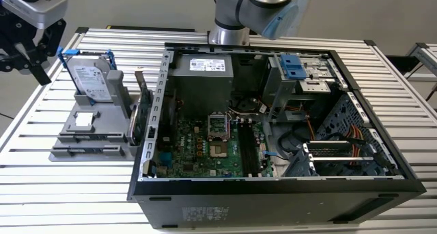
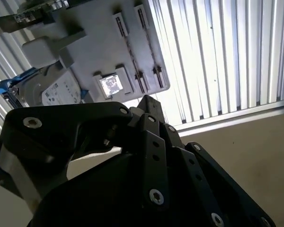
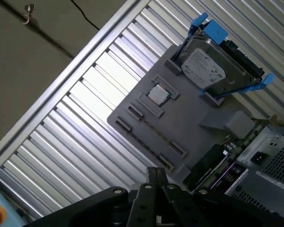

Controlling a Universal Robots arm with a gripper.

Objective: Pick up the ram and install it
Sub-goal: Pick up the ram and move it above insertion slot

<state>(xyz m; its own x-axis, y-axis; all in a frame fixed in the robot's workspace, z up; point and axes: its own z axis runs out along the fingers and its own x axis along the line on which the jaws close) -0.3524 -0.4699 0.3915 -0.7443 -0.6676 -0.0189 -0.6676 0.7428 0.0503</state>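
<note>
My gripper [image 1: 26, 72] hangs closed and empty high at the exterior view's left, above the table edge beside a grey parts holder [image 1: 75, 142]. Its black linkage [image 2: 146, 165] [image 3: 156, 198] fills the near part of both wrist views. The holder's two narrow stick slots [image 3: 154, 137] each hold a thin ram stick. Inside the open computer case [image 1: 273, 190], a long dark strip [image 1: 244, 147] stands among the memory slots of the green motherboard [image 1: 198, 152]. I cannot tell whether that strip is ram too.
A silver hard drive with blue rails [image 1: 92, 78] [image 3: 208, 66] leans upright at the holder's back. A small square chip [image 1: 83, 120] [image 3: 157, 94] lies on the holder. An expansion card [image 1: 140, 119] stands between holder and case. The arm's base [image 1: 228, 19] rises behind the case.
</note>
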